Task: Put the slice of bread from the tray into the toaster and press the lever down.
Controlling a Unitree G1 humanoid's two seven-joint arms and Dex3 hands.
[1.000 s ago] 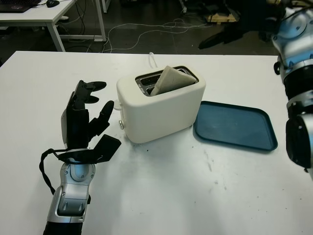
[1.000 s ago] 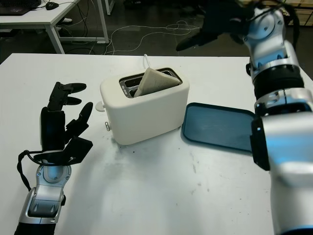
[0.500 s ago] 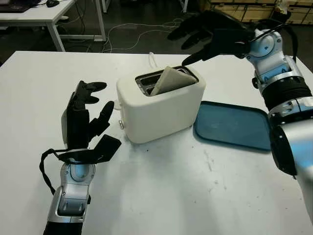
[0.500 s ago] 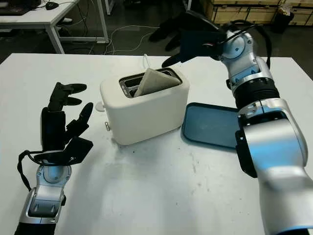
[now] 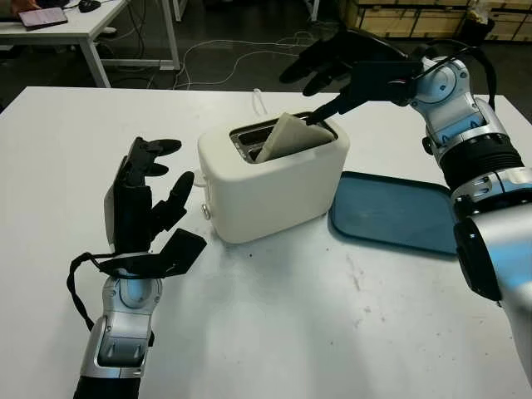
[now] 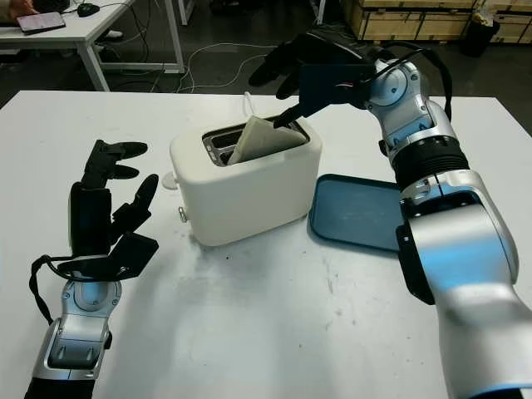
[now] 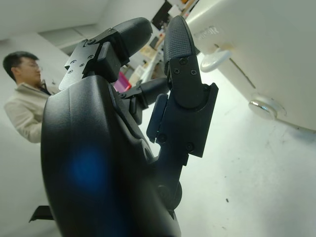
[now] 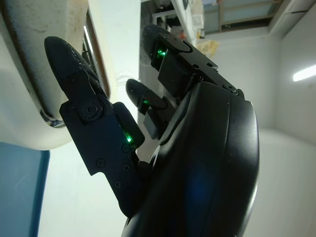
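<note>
A white toaster [image 5: 274,179] stands mid-table. A slice of bread [image 5: 287,136] leans tilted in its near slot, half sticking out. My right hand [image 5: 332,71] hovers open just above the toaster's back right corner, one fingertip [image 5: 314,118] down at the bread's upper edge. The toaster's rim [image 8: 29,59] sits close by in the right wrist view. My left hand [image 5: 145,199] is held open and upright above the table left of the toaster, near its lever knob [image 7: 215,59] and dial [image 7: 266,106]. The blue tray [image 5: 399,214] lies bare to the right.
A white cable [image 5: 259,101] runs off the table behind the toaster. Beyond the far edge are a white desk [image 5: 83,33], floor cables and wooden pallets. A person [image 7: 22,98] in a light jacket stands in the background of the left wrist view.
My right hand has swung in from the far right and come down over the toaster, a finger now reaching the bread. The left hand has not moved.
</note>
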